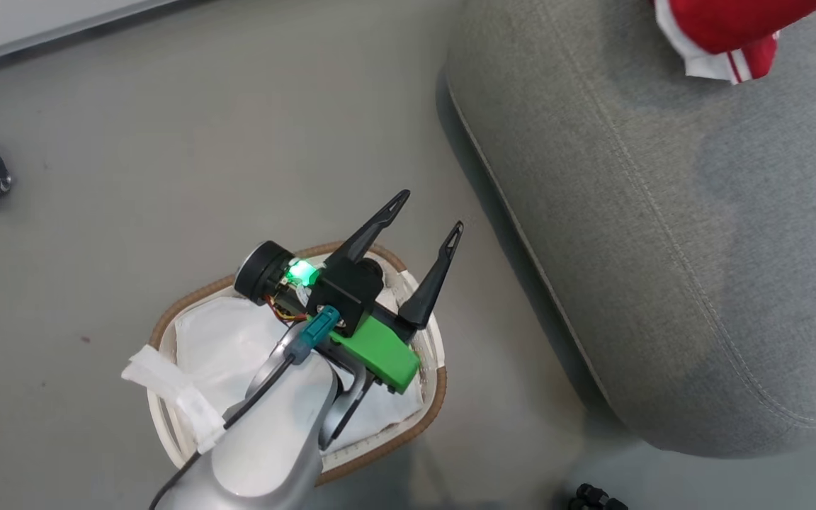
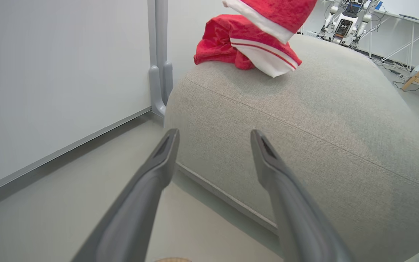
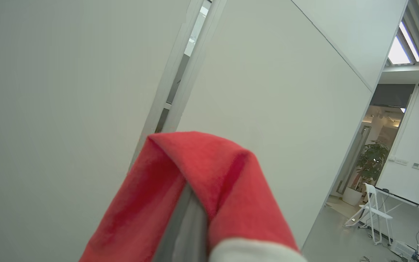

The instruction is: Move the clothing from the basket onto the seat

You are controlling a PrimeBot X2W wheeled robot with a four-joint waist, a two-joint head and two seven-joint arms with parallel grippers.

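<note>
Head view, lower left: the basket [image 1: 160, 322] shows just its white liner [image 1: 217, 340], though the arm hides part of it, so it looks emptied. The left gripper [image 1: 431, 211] hovers above it, fingers spread and holding nothing. To the right lies the seat [image 1: 663, 248], with red clothing [image 1: 727, 28] at the upper right corner. In the left wrist view, one piece [image 2: 231, 47] rests on the seat at top centre, and another [image 2: 278, 14] hangs above it. In the right wrist view, the right gripper [image 3: 187, 218] is clenched on that cloth [image 3: 209, 167]. What's probably left is setting it down.
</note>
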